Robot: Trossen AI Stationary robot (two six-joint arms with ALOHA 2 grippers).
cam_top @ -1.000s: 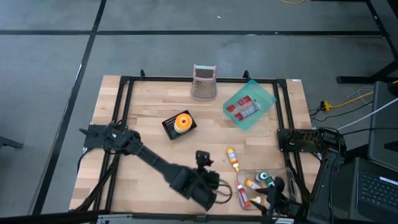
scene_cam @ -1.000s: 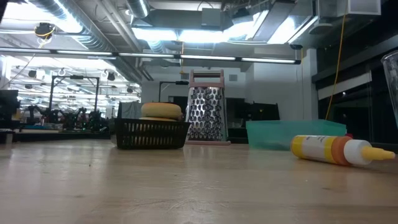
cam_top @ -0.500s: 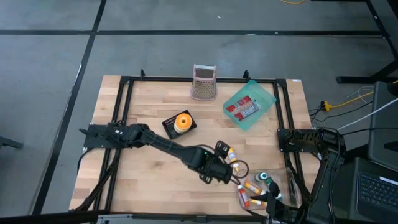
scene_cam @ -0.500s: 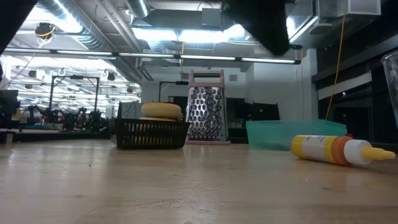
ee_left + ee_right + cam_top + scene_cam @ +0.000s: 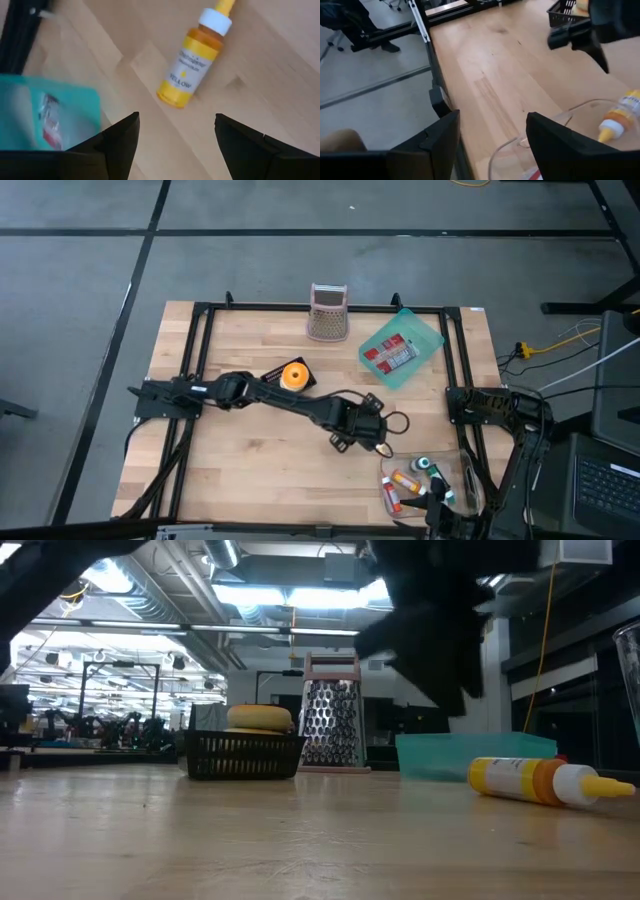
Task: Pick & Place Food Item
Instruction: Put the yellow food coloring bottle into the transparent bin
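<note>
A small yellow bottle (image 5: 194, 61) with a white cap and orange tip lies on its side on the wood table; it also shows in the low view as the yellow bottle (image 5: 540, 780). My left gripper (image 5: 176, 117) hovers over it, open, one finger to each side of the bottle's base end and clear of it. In the high view my left gripper (image 5: 366, 430) covers most of the bottle (image 5: 383, 448). My right gripper (image 5: 492, 117) is open at the table's near right corner (image 5: 437, 502), by a clear container (image 5: 452, 468) holding several small bottles.
A black basket (image 5: 272, 383) with an orange-yellow food item sits mid-table. A metal grater (image 5: 328, 312) stands at the far edge. A teal tray (image 5: 400, 348) with a red packet lies far right. A black frame rail (image 5: 200, 360) runs round the table.
My left arm has swung from the table's near edge toward the far right, stretching out and coming over the yellow bottle. The bottle has stayed where it was. My right gripper has drawn back slightly toward the near edge.
</note>
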